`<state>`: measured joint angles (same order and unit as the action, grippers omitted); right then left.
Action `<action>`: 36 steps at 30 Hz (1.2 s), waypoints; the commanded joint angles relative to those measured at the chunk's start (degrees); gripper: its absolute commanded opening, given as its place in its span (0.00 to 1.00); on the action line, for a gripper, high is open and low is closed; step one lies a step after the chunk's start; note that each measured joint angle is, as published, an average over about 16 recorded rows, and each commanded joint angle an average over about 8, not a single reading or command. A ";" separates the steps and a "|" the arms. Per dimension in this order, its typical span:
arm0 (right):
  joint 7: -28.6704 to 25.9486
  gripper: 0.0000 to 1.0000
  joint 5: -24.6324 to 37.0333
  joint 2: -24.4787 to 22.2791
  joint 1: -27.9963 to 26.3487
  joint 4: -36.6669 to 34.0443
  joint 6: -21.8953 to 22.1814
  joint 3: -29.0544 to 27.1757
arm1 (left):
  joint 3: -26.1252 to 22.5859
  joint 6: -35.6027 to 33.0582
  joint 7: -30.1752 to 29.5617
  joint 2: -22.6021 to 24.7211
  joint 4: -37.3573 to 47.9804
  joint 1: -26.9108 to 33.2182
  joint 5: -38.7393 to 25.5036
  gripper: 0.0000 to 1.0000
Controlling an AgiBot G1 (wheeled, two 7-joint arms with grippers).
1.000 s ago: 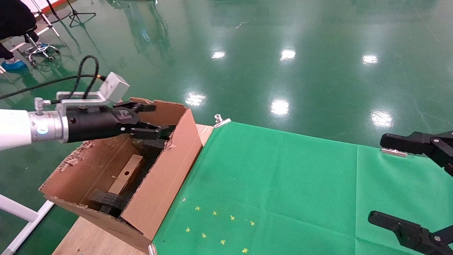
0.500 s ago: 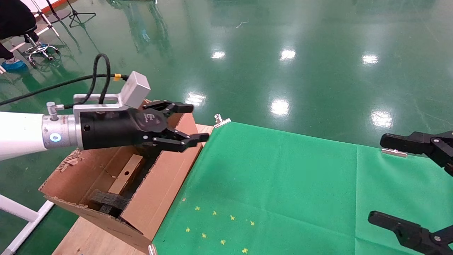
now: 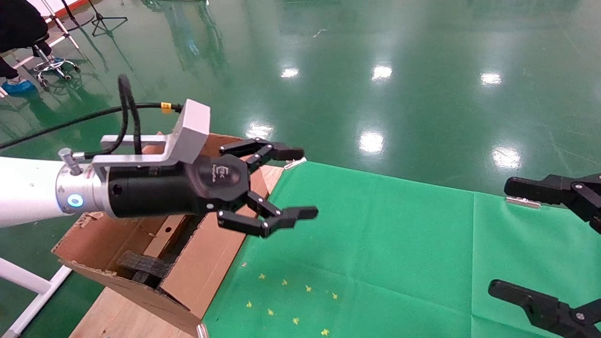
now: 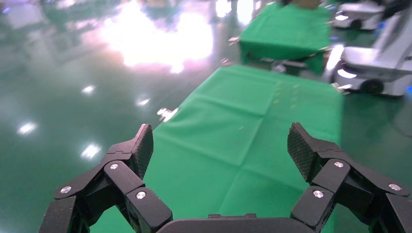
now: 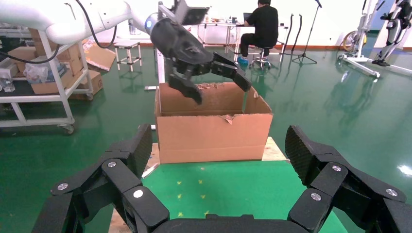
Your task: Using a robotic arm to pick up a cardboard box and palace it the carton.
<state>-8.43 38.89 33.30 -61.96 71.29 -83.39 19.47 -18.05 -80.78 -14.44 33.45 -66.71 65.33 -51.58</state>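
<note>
Two views complement each other: head view shows the cardboard box (image 3: 165,233) lying inside the carton (image 3: 206,256), while right wrist view shows the left gripper (image 5: 216,77) spread, empty, above it; right gripper (image 5: 218,160) spread too.

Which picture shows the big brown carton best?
The right wrist view: the carton stands whole, front wall and flaps clear, below the open left gripper. In the head view the arm covers part of the carton. The left wrist view shows none of it.
</note>
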 commanded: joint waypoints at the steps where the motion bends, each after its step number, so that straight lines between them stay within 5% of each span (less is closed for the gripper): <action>1: 0.00 1.00 0.00 0.00 0.00 0.00 0.00 0.00 | 0.28 -0.68 0.51 0.22 -0.95 -0.52 1.34 1.00; 16: 0.00 1.00 -0.01 0.00 0.01 -0.01 0.01 0.00 | 2.15 -5.17 3.80 1.64 -7.23 -3.95 10.21 1.00; 36: 0.01 1.00 -0.01 -0.01 0.01 -0.01 0.02 0.00 | 2.10 -4.97 3.69 1.61 -6.92 -3.85 9.88 1.00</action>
<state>-8.42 38.88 33.30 -61.94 71.27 -83.37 19.47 -15.95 -85.76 -10.74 35.06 -73.65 61.47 -41.67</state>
